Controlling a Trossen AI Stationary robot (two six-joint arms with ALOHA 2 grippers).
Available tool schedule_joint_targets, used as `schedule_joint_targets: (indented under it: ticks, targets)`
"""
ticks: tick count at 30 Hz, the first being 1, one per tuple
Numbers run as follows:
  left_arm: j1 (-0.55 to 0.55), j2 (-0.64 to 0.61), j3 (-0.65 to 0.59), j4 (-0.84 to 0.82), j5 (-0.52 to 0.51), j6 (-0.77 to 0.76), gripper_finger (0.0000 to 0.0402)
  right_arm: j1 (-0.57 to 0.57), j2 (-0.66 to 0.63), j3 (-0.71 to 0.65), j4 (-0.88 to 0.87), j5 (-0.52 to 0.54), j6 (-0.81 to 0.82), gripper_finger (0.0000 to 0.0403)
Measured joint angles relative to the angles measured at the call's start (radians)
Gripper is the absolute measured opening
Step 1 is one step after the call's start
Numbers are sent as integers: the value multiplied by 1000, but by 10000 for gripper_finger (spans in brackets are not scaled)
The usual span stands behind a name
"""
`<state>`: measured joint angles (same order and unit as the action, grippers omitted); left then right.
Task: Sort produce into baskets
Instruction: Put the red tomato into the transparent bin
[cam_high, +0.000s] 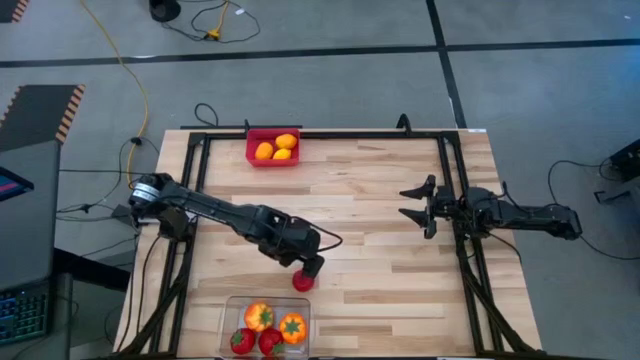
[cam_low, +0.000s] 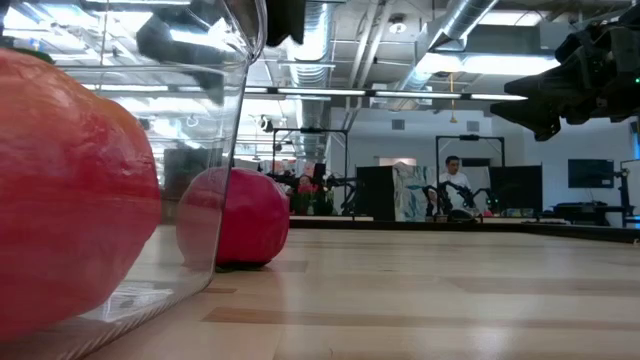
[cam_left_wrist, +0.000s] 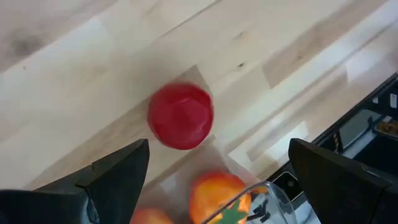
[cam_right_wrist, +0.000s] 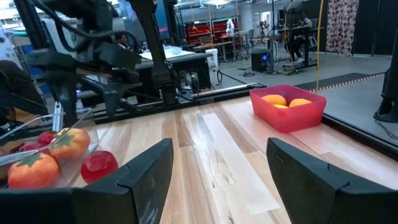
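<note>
A red toy fruit (cam_high: 303, 282) rests on the table just beyond the far right corner of the clear bin (cam_high: 228, 312). It also shows in the left wrist view (cam_left_wrist: 181, 116) and the low view (cam_low: 240, 230). My left gripper (cam_high: 311, 267) hangs open above it (cam_left_wrist: 217, 149), touching nothing. The clear bin holds two orange fruits with green stems (cam_high: 259, 316) and two red ones (cam_high: 242, 341). The red bin (cam_high: 250, 150) at the far edge holds three orange and yellow fruits (cam_high: 284, 142). My right gripper (cam_high: 415, 205) waits open at the table's right (cam_right_wrist: 219, 143).
A black frame (cam_high: 445, 170) runs along the table's far, left and right sides. Bare wood lies between the two bins and toward the right arm. In the low view the clear bin's wall (cam_low: 225, 150) stands close to the camera, with a red fruit (cam_low: 70, 190) inside it.
</note>
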<state>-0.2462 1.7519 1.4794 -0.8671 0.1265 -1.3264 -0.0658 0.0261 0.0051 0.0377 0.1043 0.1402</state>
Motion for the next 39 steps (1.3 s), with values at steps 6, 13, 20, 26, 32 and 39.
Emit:
schedule_joint_targets:
  ticks: [6, 13, 20, 26, 32, 39]
  targets:
    - [3, 0, -45, 19, -8, -44, 371, 0, 0, 0, 0, 0, 0, 286]
    - [3, 0, -136, 133, 2, -63, 371, 0, 0, 0, 0, 0, 0, 286]
    - [-1, 0, -233, 264, 56, -103, 371, 0, 0, 0, 0, 0, 0, 286]
    - [-9, 0, -305, 366, 72, -130, 371, 0, 0, 0, 0, 0, 0, 286]
    - [-10, 0, -361, 453, 78, -146, 371, 0, 0, 0, 0, 0, 0, 286]
    - [-11, 39, -368, 486, 94, -134, 371, 0, 0, 0, 0, 0, 0, 286]
